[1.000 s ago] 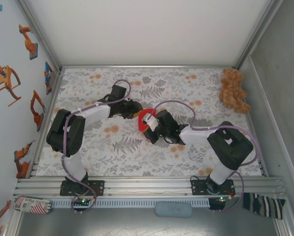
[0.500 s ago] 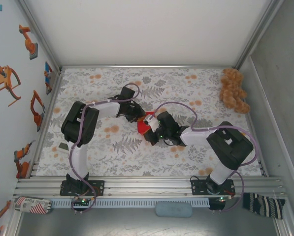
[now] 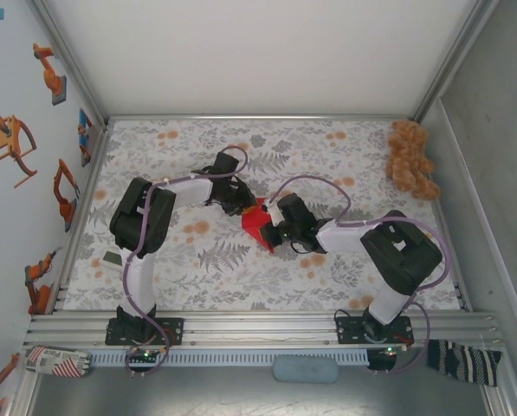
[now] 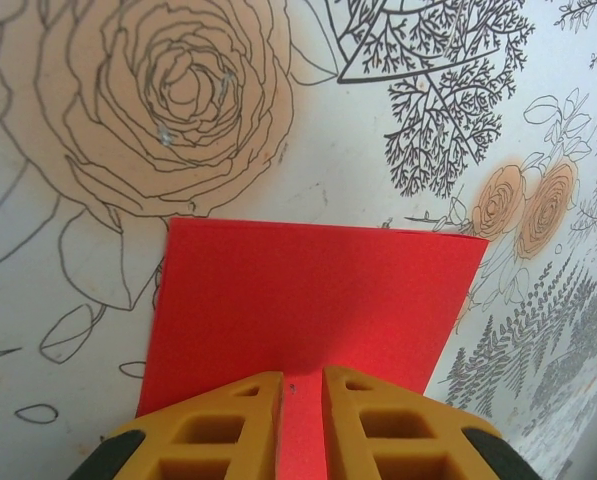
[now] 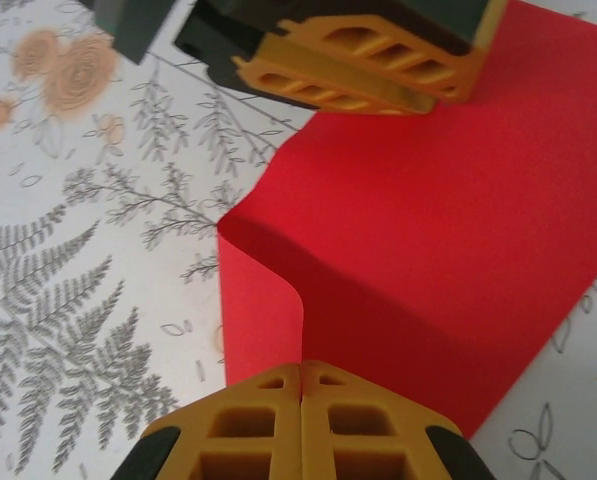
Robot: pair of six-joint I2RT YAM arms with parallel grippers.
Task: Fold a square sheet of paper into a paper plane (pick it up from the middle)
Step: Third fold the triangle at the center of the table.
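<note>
Pinching the square sheet of paper (image 3: 259, 224) over the table (image 3: 353, 156) centre, my left gripper (image 4: 301, 395) holding it down and right gripper (image 5: 301, 395) clamped on one edge, I judged uneven pulling could tear or miscrease it.

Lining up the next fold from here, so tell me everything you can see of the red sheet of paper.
The square sheet of paper is thin, plain, bright red and matte. It lies mid-table on the floral cloth, partly lifted: one part bends up in a soft ridge with a lower layer beneath. The right hand is shut on the ridge's near end; the left hand holds the sheet down from above.
</note>
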